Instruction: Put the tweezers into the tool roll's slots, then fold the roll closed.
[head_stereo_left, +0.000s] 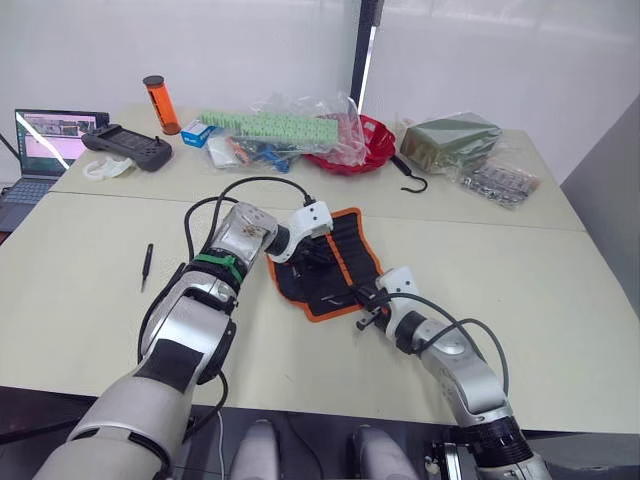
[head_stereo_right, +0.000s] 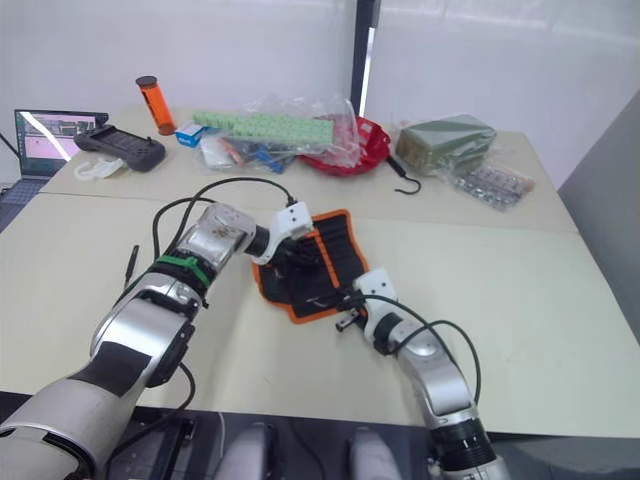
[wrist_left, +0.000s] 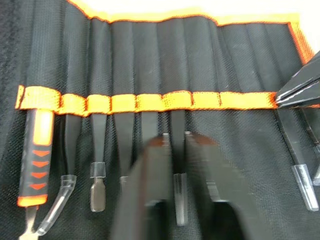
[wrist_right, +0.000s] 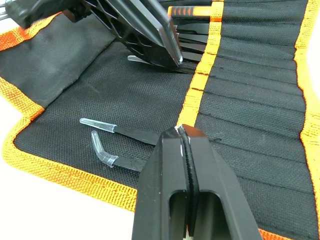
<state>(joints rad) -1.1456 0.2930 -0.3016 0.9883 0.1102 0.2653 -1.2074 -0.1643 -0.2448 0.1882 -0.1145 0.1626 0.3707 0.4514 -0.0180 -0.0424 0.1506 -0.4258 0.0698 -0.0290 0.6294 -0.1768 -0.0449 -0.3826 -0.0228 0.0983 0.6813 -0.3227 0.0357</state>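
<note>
A black fabric tool roll with bright orange edge trim is laid open on the pale table, its long axis turned at a slant to the table's front edge. Across its inner face a row of narrow black fabric slots is sewn, crossed by an orange band. Slim black tweezers with clear tip caps are seen seated side by side in several slots, their long axes running along the slots and their capped tips pointing out past the band; beside them a tool with an orange and black ribbed handle is held in the end slot. Two more tweezers are seen pushed in under the band near the other end, one capped tip straight, the other bent. The left gripper is poised over the middle of the row with its two black fingers parted, one on each side of a seated tweezer, and nothing is gripped. The right gripper is set at the band with its fingers pressed together; whether anything is pinched between them cannot be told. One further slim black tweezer is left on the bare table well apart from the roll, its long axis running roughly away from the robot. No writing can be read on the roll.
</note>
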